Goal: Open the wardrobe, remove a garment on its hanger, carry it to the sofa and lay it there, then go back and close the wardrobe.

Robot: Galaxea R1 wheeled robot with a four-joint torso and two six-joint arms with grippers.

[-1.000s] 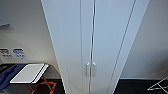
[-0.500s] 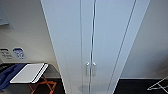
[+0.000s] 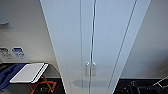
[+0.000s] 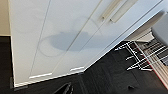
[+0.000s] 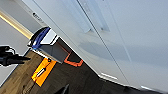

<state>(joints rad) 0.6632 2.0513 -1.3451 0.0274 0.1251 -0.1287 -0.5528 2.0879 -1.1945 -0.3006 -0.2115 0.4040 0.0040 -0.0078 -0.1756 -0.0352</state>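
The wardrobe [image 3: 95, 45] stood directly ahead in the head view, both doors shut and meeting at the centre seam, with the pair of handles [image 3: 90, 69] side by side across that seam, placed so either door could be pulled from the middle. No opening had begun. A small folding table [image 3: 30, 73] stood near its left side on the dark floor [image 4: 105, 77]. The left hand was wide open. Whether the right hand was wide or narrow could not be told.

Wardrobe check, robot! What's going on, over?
Wardrobe straight ahead, both doors shut. Handles side by side, untouched. Grippers: left open, right cannot tell open or shut. White folding table off to the left, not in the way.
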